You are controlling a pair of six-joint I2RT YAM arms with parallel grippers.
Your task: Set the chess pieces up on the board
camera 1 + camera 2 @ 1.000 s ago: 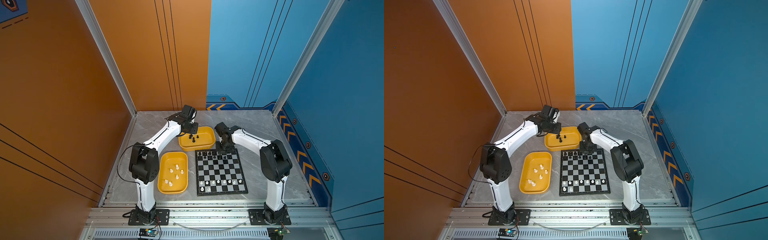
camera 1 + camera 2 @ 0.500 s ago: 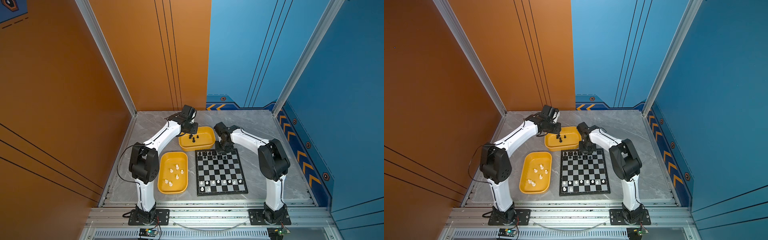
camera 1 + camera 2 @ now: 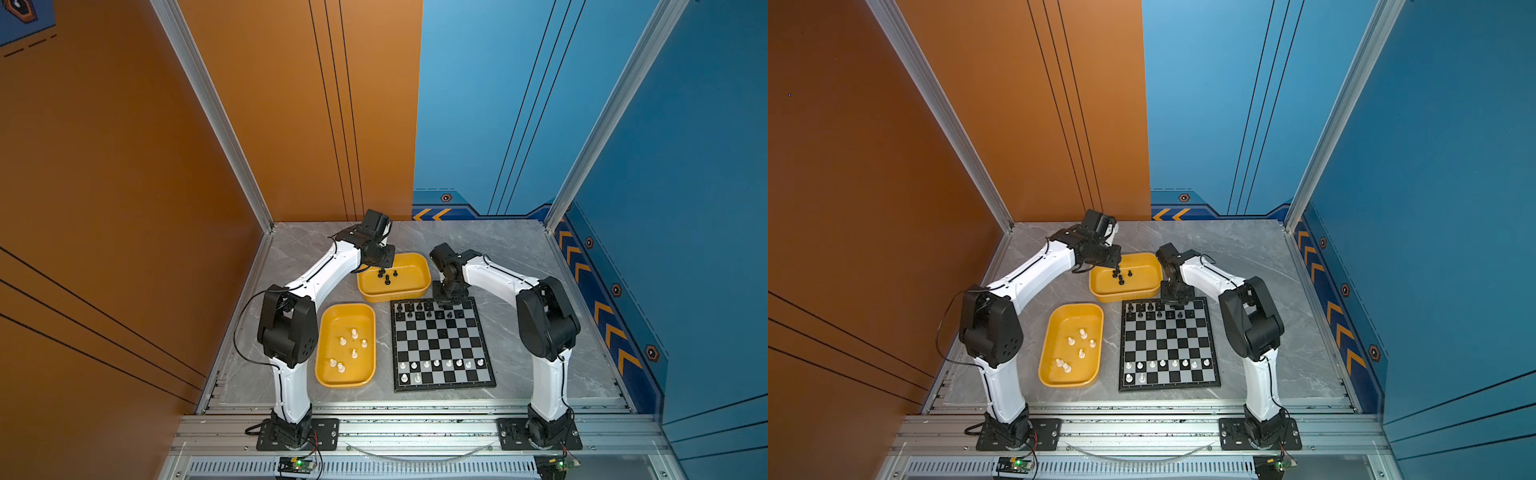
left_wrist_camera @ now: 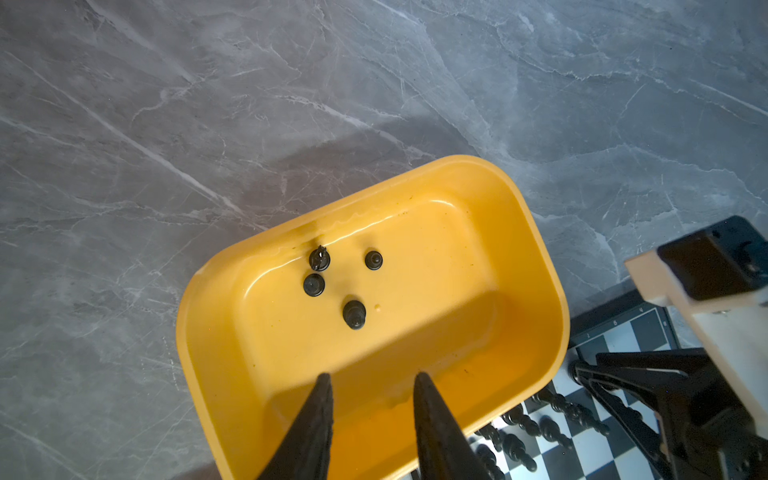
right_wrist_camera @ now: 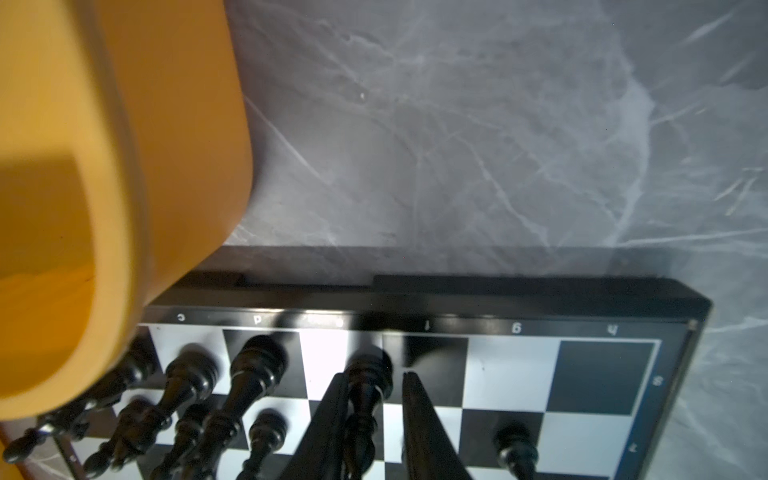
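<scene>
The right pincer [image 5: 372,376] is pointing down at the far row of the board [image 3: 441,344]. Its fingers [image 5: 419,424] are straddling a black piece [image 5: 368,365] that is standing on a light square. A sliver of board is showing beside one finger, so I cannot tell whether they are squeezing the piece or only flanking it. Only the right wrist view is showing this; in both top views the pincer's own body is hiding that piece.

The left pincer [image 4: 372,376] is hanging over the far tray [image 4: 457,270] with its fingers apart and nothing between them. The left wrist view is showing four black pieces [image 4: 354,313] standing upright in that tray; in both top views they are appearing as a small dark cluster.

The near tray [image 3: 332,320] is holding six white pieces [image 3: 354,333]. The board is lying flat on the grey table [image 3: 519,257], just beside both trays. Black men are crowding its two far rows, white ones are lining its second-nearest row, and two more are standing at the left of the nearest row.

The left arm [image 3: 328,270] is arching forward to the far tray's left rim. The right arm [image 3: 498,278] is bending inward over the board's far edge.
</scene>
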